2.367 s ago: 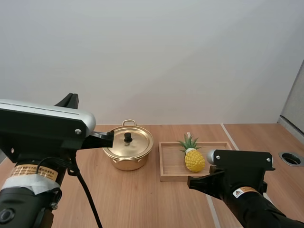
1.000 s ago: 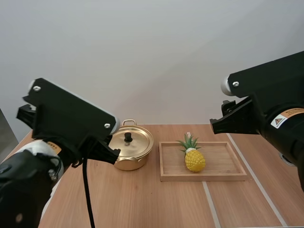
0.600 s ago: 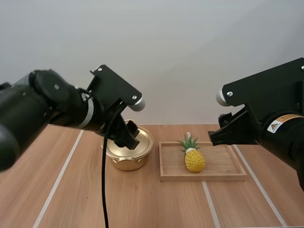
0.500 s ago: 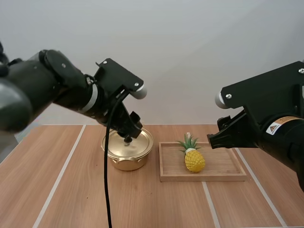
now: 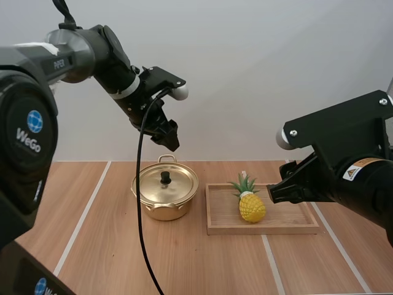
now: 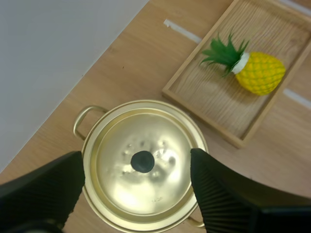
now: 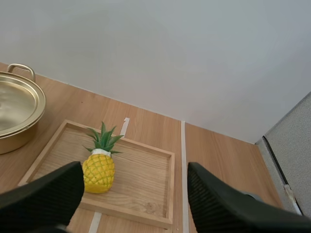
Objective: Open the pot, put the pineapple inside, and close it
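1. The pot point(image 5: 164, 203) stands on the tabletop point(image 5: 202, 264), left of the wooden tray point(image 5: 264, 230) and just beside it without touching
2. The lid point(image 5: 175, 187) sits closed on the pot, its black knob point(image 5: 165, 177) upright at the centre
3. The pineapple point(image 5: 251, 206) lies on its side inside the tray, in the half nearer the pot, with its green leaves pointing toward the back of the tabletop
4. The left end effector point(image 5: 167, 136) hangs in the air well above the pot, pointing down at it and clear of the lid
5. In the left wrist view its two fingers point(image 6: 43, 187) stand wide apart with nothing between them; the knob shows in the gap between the tips, far below
6. The right end effector point(image 7: 135, 172) is raised over the near right part of the tabletop, on the near side of the tray and aimed toward it
7. Its fingers point(image 7: 46, 191) are also spread wide and hold nothing; in the right wrist view the pineapple and tray lie beyond the tips, apart from them
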You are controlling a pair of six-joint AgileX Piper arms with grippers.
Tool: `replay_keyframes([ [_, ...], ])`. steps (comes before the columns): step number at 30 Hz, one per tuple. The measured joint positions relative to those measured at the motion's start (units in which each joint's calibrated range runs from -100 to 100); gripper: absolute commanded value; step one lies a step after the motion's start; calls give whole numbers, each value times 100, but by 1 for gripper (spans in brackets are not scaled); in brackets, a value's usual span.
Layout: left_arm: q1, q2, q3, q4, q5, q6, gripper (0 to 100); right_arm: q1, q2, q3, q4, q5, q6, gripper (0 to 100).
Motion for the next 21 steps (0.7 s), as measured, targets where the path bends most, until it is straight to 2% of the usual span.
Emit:
replay_keyframes([
  [8,0,248,-85,351,19,-5,100,0,0,0,0,22,0,100],
  [9,0,336,-86,544,19,-5,100,0,0,0,0,22,0,100],
  [10,0,933,-97,715,59,124,100,-33,0,0,0,22,-9,100],
  [21,0,1438,-113,774,79,412,100,-63,0,0,0,297,-8,100],
])
